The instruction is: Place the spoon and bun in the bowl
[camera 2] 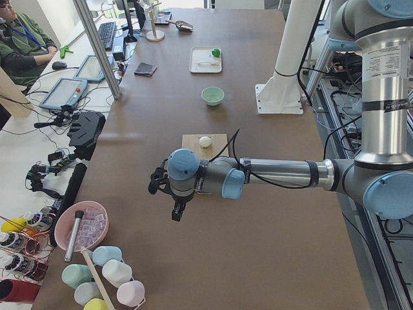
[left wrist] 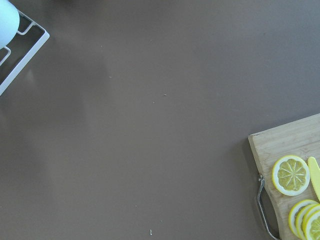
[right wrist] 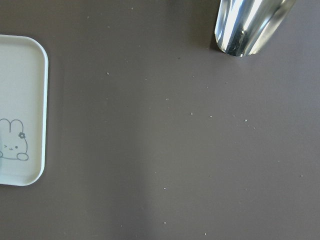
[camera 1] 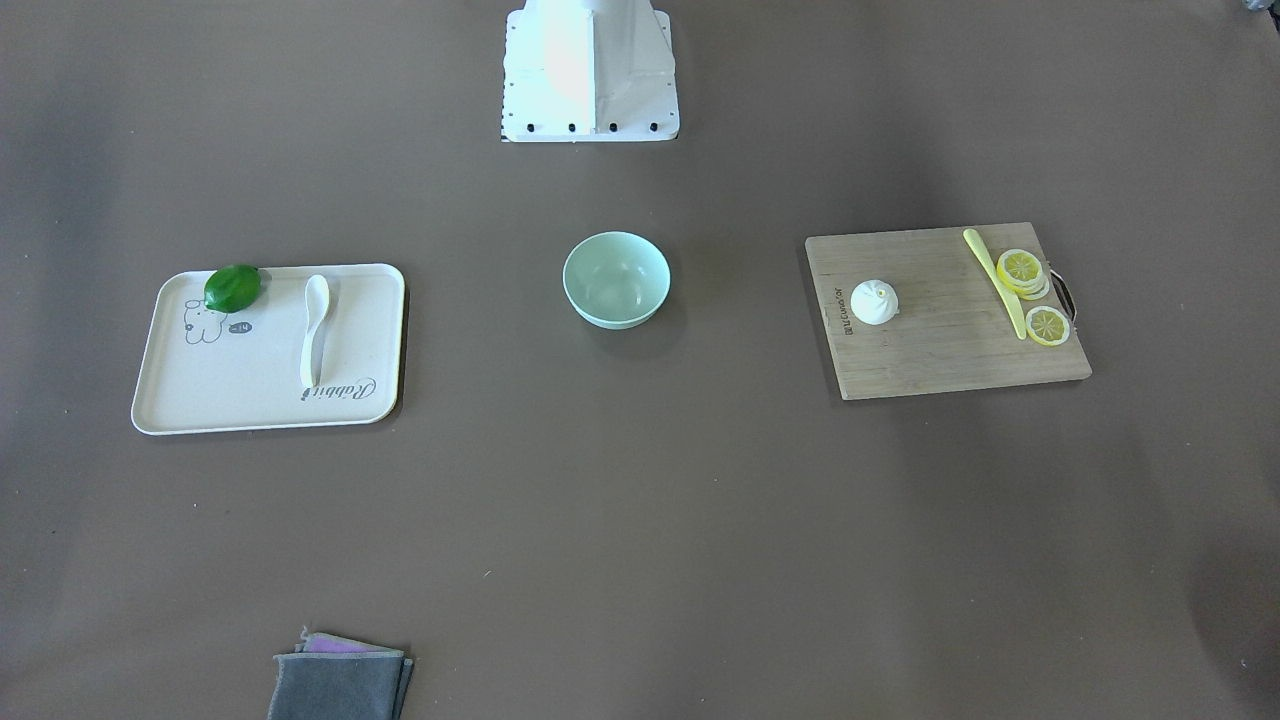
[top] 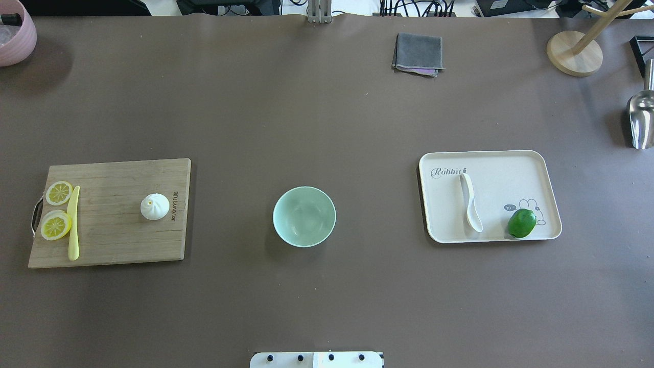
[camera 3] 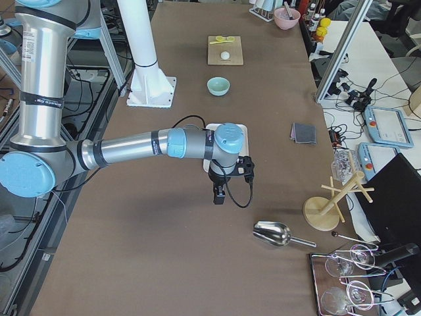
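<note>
A bowl (top: 304, 216) sat centred on the tabletop (top: 327, 128), spoon (top: 471, 202) on a tray (top: 511, 163), bun (top: 154, 207) on a wooden board (top: 112, 240); whether left claw (camera 2: 175, 210) or right claw (camera 3: 219, 196) stood open could not be told

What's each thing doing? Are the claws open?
Pale mint-green round bowl: upright, empty.
Cream-white soup spoon: lying on the cream rectangular tray.
White pleated steamed bun: upright on the wooden cutting board.
Left claw: cannot tell open or shut.
Right claw: cannot tell.
</note>
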### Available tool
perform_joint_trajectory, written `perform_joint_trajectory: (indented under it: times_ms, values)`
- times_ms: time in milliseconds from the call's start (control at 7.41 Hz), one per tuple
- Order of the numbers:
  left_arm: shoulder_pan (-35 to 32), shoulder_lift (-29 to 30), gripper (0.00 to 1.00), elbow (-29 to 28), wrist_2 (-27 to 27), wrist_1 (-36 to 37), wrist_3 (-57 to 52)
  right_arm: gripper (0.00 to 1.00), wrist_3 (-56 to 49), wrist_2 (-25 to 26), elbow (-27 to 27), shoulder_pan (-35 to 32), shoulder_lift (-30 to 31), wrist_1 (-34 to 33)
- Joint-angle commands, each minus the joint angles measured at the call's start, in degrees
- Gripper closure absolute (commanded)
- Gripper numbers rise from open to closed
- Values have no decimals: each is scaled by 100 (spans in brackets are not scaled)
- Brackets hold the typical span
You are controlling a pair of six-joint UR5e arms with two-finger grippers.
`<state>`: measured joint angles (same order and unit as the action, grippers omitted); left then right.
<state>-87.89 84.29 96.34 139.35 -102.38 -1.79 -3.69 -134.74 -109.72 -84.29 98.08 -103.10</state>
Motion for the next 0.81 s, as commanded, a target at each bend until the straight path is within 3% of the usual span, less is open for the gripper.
perform_joint_trajectory:
  times_ms: [0,270,675]
  values:
    - [9,-9,2,-18,-4,-10,-57,0,0,0,-5,0,-9,0]
    - [9,0,2,16,48,-45,-49,0,0,0,-5,0,-9,0]
    - [18,18,2,-9,48,-1288,-32,0,0,0,-5,0,-43,9]
